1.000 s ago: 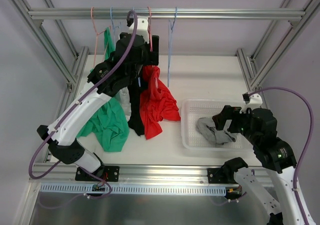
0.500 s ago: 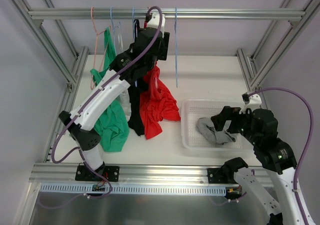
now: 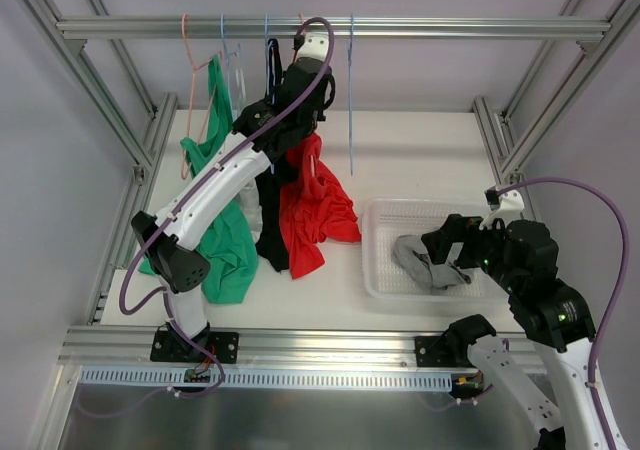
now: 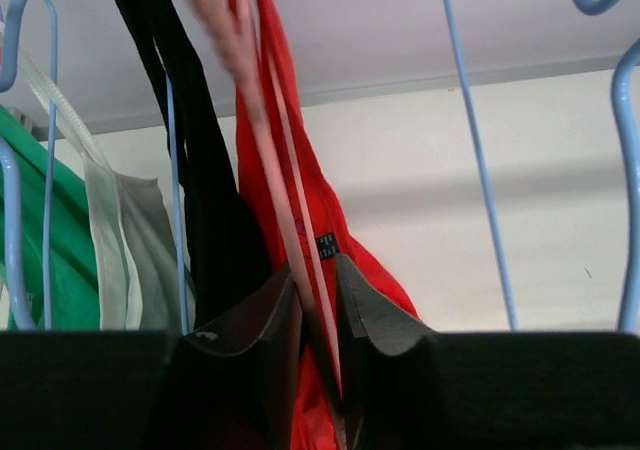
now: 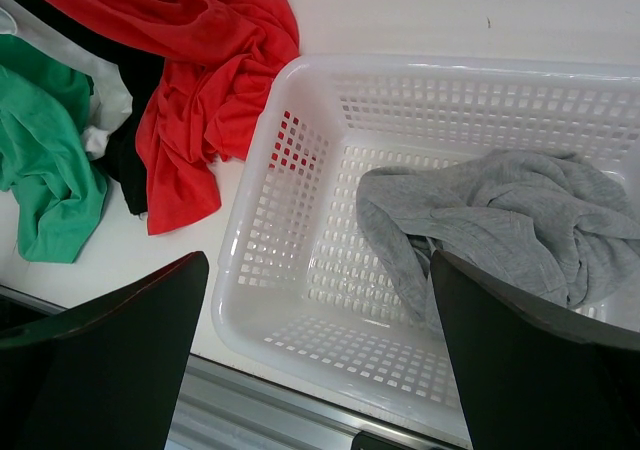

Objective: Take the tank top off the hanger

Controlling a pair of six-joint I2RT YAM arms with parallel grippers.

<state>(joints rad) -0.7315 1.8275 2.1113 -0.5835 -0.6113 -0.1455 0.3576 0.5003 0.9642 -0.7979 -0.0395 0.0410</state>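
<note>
Top external: four hanging tank tops (image 3: 315, 205)

black top (image 4: 212, 220) crowds red tank top (image 4: 305, 175), gap before blue hanger (image 4: 478, 160)

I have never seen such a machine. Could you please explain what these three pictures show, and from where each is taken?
Two robot arms stand at a table. One picture looks down from above; the other two come from cameras on the wrists. Several tops, among them a red tank top, hang from a rail. The left gripper reaches up, fingers nearly closed around the pink hanger and red strap; a firm pinch I cannot confirm. The right gripper is open, empty, above a white basket holding a grey garment.
</note>
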